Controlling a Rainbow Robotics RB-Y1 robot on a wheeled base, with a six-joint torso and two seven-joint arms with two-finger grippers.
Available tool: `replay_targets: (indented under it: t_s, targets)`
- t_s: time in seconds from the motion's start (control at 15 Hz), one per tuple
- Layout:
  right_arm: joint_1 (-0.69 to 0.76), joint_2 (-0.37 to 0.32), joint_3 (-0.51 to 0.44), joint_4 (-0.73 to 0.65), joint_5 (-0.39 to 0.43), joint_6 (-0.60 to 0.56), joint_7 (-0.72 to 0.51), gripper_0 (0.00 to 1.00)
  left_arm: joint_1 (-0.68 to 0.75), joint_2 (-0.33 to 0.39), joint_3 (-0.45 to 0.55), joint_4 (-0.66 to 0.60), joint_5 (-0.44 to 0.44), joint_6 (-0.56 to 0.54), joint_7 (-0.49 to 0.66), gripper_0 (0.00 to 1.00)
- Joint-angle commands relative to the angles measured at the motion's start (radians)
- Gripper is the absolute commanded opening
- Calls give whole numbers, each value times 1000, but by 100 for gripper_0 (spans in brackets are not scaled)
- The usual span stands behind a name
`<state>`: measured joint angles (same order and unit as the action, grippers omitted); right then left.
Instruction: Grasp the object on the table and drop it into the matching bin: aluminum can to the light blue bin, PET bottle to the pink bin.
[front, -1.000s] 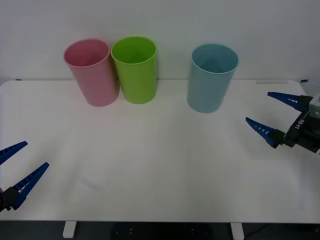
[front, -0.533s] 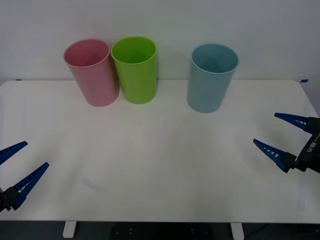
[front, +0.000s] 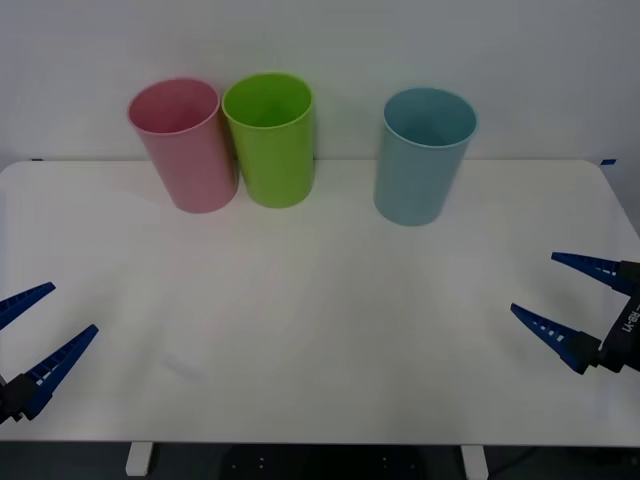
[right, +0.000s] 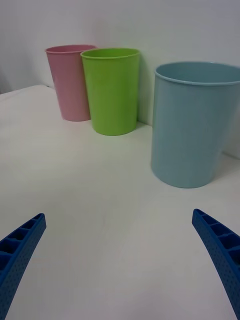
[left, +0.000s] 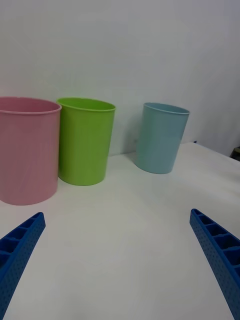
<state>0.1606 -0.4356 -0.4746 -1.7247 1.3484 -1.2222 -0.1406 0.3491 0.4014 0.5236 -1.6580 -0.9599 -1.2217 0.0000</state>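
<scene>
Three bins: pink bin (front: 185, 145), lime green bin (front: 270, 138) and light blue bin (front: 423, 155) are standing at the table's (front: 320, 330) far edge.
Can: lying nowhere on the tabletop; whether it is sitting inside a bin cannot be told.
Right gripper (front: 578, 305): hovering well above the table at the right edge, jaws apart, empty.
Left gripper (front: 40, 335): waiting at the left edge, jaws apart.
Risk: any reach now is likely closing on nothing, or knocking a bin.

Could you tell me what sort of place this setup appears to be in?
Probably a lab test bench: a plain white table against a bare wall, holding only pink, green and light blue sorting bins.
</scene>
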Motion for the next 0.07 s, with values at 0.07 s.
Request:
replay_targets:
  t_s: [0.07]
  targets:
    - [0,0,1,1,0,0,-1,100,0,0,0,0,0,0,0,100]
